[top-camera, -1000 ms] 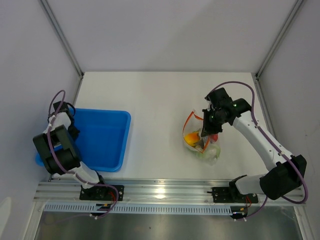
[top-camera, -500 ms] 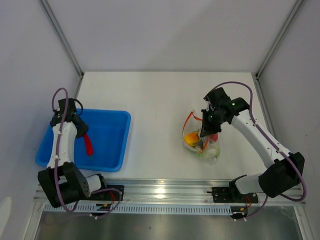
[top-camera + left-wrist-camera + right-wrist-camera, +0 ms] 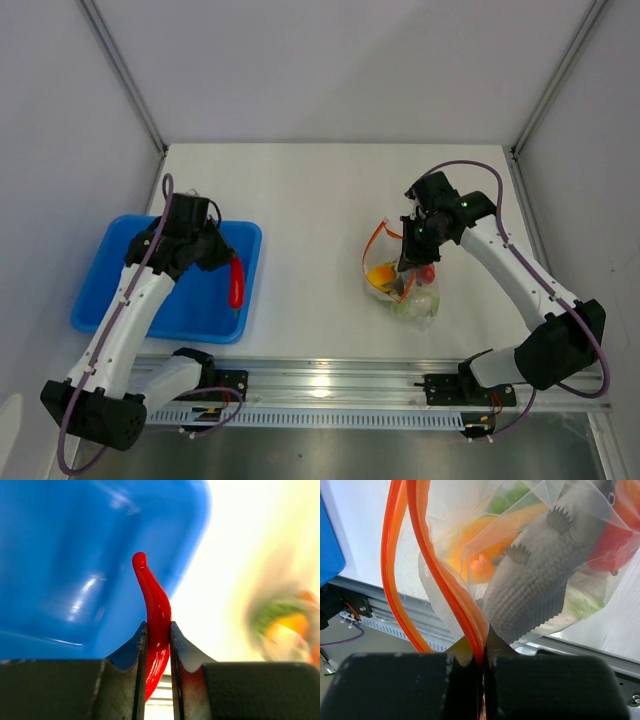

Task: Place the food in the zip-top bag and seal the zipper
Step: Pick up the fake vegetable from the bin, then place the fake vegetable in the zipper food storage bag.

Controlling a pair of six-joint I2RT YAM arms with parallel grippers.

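One grey fish (image 3: 540, 590), distinct only wrist-side

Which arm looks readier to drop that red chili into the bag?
Left. The left gripper pinches the chili over the tray's edge, free to carry it across. The right gripper is shut on the bag's zipper, holding the mouth open.

Left arm (image 3: 135, 300) stretched forward; left gripper (image 3: 158, 630), fingers clamped on chili (image 3: 155, 595). Right arm (image 3: 510, 265) bent inward; right gripper (image 3: 483, 652) pinched tight on zipper (image 3: 422, 550).
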